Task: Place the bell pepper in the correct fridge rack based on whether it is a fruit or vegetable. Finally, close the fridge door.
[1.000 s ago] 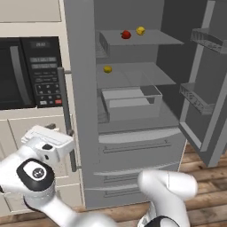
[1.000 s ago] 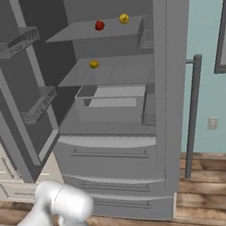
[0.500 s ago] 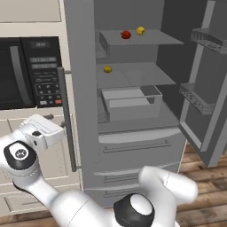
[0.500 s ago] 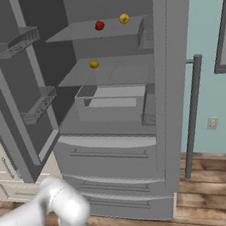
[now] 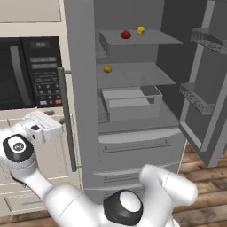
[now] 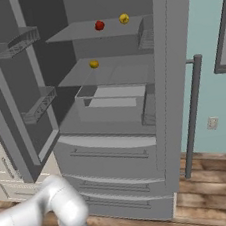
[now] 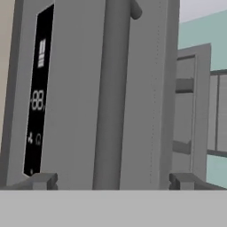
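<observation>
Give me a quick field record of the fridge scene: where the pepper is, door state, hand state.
bell pepper: red, on the top fridge shelf, beside a yellow item
middle shelf: one yellow item
clear bin: on the shelf below, looks empty
fridge door: open, not yet closed
hand: open, holding nothing, facing the vertical door handle on the fridge's open left door
microwave: left of the fridge
</observation>
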